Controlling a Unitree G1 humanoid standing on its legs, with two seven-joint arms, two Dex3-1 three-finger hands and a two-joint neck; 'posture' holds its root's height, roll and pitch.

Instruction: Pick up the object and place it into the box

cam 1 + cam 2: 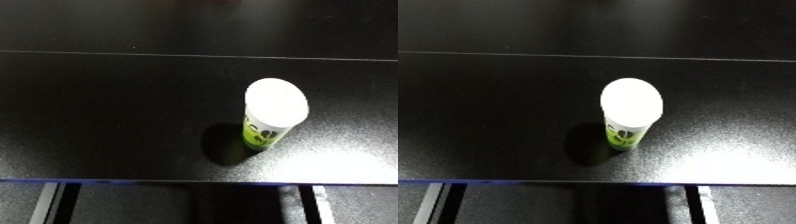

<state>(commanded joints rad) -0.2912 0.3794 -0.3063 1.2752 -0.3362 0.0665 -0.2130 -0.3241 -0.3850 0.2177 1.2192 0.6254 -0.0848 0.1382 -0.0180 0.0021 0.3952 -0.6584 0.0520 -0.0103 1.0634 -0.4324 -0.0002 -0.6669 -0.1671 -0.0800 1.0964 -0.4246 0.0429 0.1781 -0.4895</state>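
White-capped tube (271,115) stands upright on the black table (107,110) — green label unreadable; neither hand visible.

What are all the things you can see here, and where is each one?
tube: one, white cap with a green and white body bearing dark marks, standing upright on the table, right of the middle.
table: one, black and shiny, filling most of the view, with a thin pale line running across its far part.
bin: none in view.
robot's hands: neither shows in either eye view.
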